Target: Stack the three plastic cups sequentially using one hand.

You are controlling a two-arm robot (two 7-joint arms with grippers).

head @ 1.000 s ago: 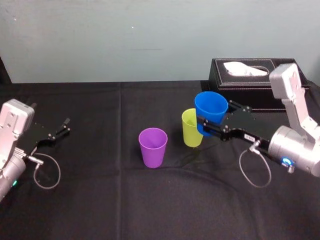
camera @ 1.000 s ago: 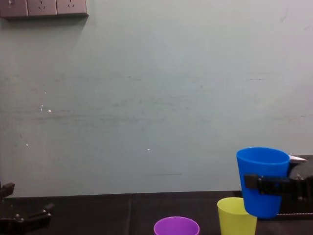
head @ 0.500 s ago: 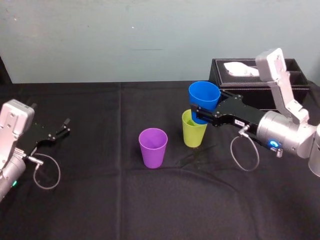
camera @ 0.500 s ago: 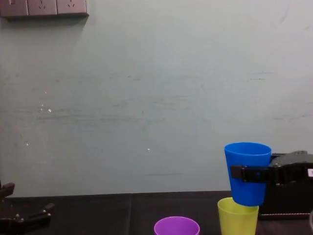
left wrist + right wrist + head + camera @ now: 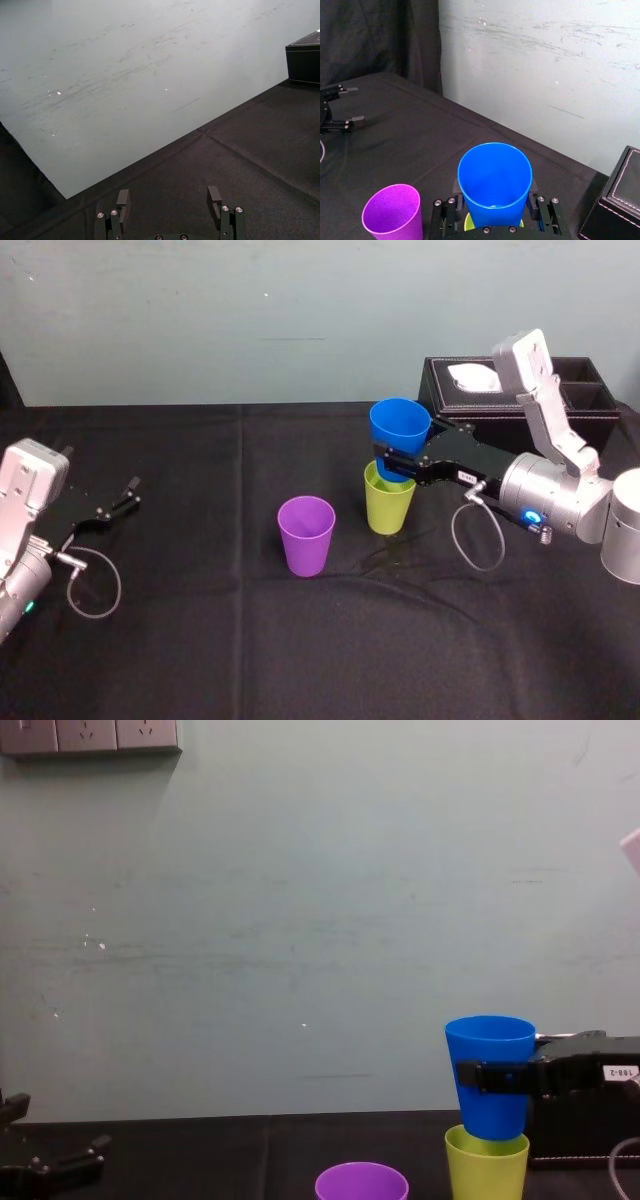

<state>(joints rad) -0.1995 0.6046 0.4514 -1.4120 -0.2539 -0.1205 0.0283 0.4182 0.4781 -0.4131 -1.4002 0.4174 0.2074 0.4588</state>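
Observation:
My right gripper (image 5: 397, 460) is shut on the blue cup (image 5: 399, 437), its fingers clasping the cup's sides. It holds the cup upright directly over the yellow-green cup (image 5: 388, 502), with the blue cup's base (image 5: 490, 1120) just entering the yellow-green rim (image 5: 487, 1145). The purple cup (image 5: 306, 534) stands alone on the black cloth to the left of them. From the right wrist I look down into the blue cup (image 5: 495, 182), with the purple cup (image 5: 393, 211) beside it. My left gripper (image 5: 128, 492) rests open at the table's far left, its fingers (image 5: 123, 200) apart over bare cloth.
A black tissue box (image 5: 520, 400) stands at the back right, behind my right arm. A black cloth (image 5: 250, 640) covers the table, with free room in front and to the left. A pale wall (image 5: 300, 920) rises behind.
My right gripper has carried the blue cup leftward and lowered it until its base sits in the mouth of the yellow-green cup. The left arm and purple cup have not moved.

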